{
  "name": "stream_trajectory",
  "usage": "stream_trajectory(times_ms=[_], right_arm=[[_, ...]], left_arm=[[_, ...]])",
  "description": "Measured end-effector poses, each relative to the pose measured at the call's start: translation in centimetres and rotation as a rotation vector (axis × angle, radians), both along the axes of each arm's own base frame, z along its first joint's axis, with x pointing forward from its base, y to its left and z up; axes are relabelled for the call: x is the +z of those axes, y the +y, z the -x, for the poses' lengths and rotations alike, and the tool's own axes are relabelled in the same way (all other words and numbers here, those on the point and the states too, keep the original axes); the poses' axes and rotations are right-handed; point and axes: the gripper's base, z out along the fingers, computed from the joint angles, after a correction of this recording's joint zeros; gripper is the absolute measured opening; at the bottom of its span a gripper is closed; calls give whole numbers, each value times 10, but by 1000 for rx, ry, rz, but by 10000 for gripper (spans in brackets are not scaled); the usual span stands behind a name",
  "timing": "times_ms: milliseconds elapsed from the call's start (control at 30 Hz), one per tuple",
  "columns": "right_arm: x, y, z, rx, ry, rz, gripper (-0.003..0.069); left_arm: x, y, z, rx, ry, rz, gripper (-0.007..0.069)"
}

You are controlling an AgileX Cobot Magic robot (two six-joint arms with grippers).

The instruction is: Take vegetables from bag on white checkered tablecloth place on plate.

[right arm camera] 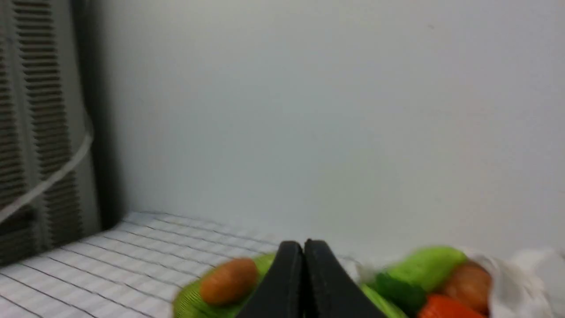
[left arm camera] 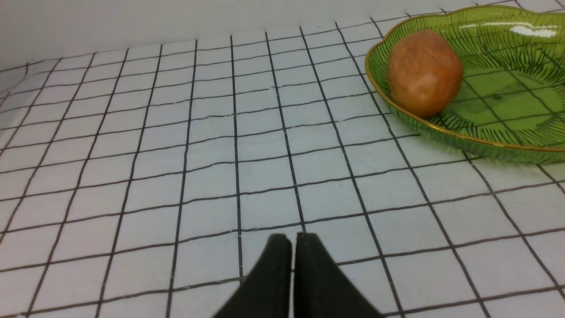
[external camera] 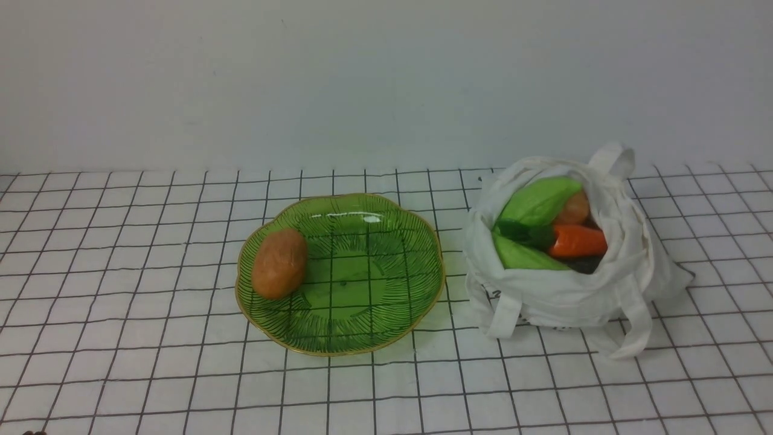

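From my station I saw the right end effector [right arm camera: 304, 245] closed and bare, the nearer one to the orange carrot [external camera: 578, 241], which lay roughly crosswise in the white tote [external camera: 558, 302], right of the scalloped green plate [external camera: 344, 349] on gridded cloth [external camera: 181, 386] before a pale wall [external camera: 386, 84], while the left end effector [left arm camera: 293, 238] sat nearly together, also unladen.

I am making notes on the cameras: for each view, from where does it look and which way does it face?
Front: between the arms, forward over plate and bag; no gripper clearly visible.
Left wrist: along the tablecloth and plate; shut left gripper.
Right wrist: raised, toward the wall; shut right gripper.
Both wrist views share the potato.
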Motion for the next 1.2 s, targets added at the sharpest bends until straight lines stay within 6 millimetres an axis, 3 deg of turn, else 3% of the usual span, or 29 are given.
stream_trajectory(times_ms=[33,133,233,467,1200], right_arm=[[0,0,0,0,-1,0,-14],[-52,-7,-13,-216,165,82,-14],[-69,-14,-14,-338,273,118,-14],[-69,-23,-14,-499,297,115,-14],[-69,-23,-14,-508,298,121,-14]], left_arm=[[0,0,0,0,0,0,-8],[0,0,0,0,0,0,-8],[0,0,0,0,0,0,-8],[0,0,0,0,0,0,-8],[0,0,0,0,0,0,-8]])
